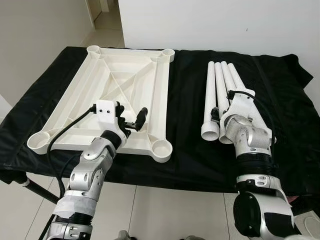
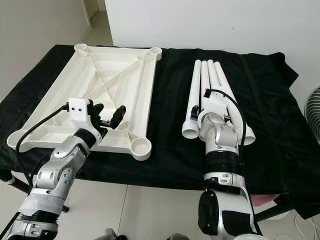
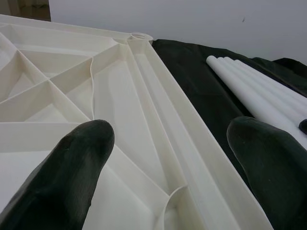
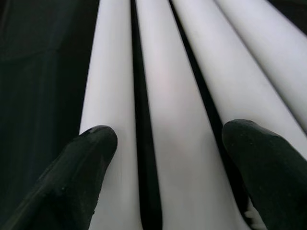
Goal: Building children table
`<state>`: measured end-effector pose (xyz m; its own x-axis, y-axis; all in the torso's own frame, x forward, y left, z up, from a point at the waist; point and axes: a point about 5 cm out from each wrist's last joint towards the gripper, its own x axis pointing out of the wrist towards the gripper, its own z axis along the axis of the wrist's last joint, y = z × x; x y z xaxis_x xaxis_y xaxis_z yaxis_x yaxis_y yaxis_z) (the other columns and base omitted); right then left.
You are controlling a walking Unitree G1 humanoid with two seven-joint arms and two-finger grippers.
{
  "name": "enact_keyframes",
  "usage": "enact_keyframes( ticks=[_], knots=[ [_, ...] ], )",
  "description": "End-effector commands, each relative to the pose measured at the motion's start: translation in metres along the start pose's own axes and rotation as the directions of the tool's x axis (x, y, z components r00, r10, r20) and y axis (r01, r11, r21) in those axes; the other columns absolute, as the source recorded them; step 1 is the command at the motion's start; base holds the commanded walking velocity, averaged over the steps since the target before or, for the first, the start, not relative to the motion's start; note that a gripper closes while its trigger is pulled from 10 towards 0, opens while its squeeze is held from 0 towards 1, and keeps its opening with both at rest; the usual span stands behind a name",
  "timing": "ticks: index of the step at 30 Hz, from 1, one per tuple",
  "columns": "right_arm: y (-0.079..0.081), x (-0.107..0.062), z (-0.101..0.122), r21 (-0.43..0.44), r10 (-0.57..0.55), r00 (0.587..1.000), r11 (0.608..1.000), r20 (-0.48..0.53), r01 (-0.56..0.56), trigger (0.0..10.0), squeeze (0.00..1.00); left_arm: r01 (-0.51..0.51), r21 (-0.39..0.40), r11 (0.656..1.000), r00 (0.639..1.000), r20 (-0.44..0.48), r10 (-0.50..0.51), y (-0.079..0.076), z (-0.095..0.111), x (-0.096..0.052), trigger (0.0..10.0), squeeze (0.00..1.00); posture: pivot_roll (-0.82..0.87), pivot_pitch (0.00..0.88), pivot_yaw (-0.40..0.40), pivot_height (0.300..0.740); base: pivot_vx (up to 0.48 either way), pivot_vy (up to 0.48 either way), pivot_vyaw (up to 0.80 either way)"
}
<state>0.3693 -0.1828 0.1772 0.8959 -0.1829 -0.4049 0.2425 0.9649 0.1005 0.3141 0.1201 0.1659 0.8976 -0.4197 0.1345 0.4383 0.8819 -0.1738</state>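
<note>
Both arms reach over the near edge of the cloth (image 1: 190,150), a black sheet draped over the bench, as I watch from the head camera. My left gripper (image 1: 131,120) hovers over the near right part of the tabletop (image 1: 125,85), fingers spread. That white ribbed panel lies underside up on the left half of the cloth, a round leg socket (image 1: 161,147) at each corner. Its near left corner sits close to the cloth's edge. My right gripper (image 4: 163,143) is over the near ends of the four legs (image 1: 220,95), white tubes lying side by side on the right; its wrist partly hides the fingers from the head camera. The right wrist camera shows them apart, astride one tube; I cannot tell whether they touch it. A broad strip of bare cloth separates tabletop and legs. The left wrist camera shows the tabletop's right rim (image 3: 192,120) between the fingertips (image 3: 72,163).
</note>
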Motion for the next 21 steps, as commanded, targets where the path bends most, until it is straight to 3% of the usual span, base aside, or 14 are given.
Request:
enact_keyframes(
  ticks=[1,9,10,21],
  knots=[
    [0.001,0.005,-0.026,-0.027,0.016,0.985,0.999,-0.172,-0.021,4.6,0.00,0.092,0.006,0.996,0.996,-0.018,-0.092,-0.002,-0.004,-0.003,10.0,0.00,-0.15,0.044,0.037,0.740,0.000,0.000,0.00],
    [-0.003,0.006,-0.035,-0.057,0.005,0.962,0.998,-0.272,-0.021,4.3,0.00,0.086,0.003,0.996,0.996,-0.019,-0.086,-0.001,-0.004,-0.004,10.0,0.00,-0.15,0.046,0.036,0.740,0.000,0.000,0.00],
    [-0.003,0.006,-0.036,-0.055,0.007,0.960,0.998,-0.281,-0.023,9.6,0.00,0.086,0.002,0.996,0.996,-0.019,-0.086,-0.001,-0.004,-0.004,10.0,0.00,-0.15,0.051,0.033,0.740,0.000,0.000,0.00],
    [-0.004,0.006,-0.047,-0.021,0.043,0.898,0.998,-0.439,-0.058,10.0,0.00,0.083,-0.001,0.997,0.996,-0.023,-0.083,-0.001,-0.005,-0.006,10.0,0.00,-0.15,0.061,0.032,0.740,0.000,0.000,0.00]
  ],
)
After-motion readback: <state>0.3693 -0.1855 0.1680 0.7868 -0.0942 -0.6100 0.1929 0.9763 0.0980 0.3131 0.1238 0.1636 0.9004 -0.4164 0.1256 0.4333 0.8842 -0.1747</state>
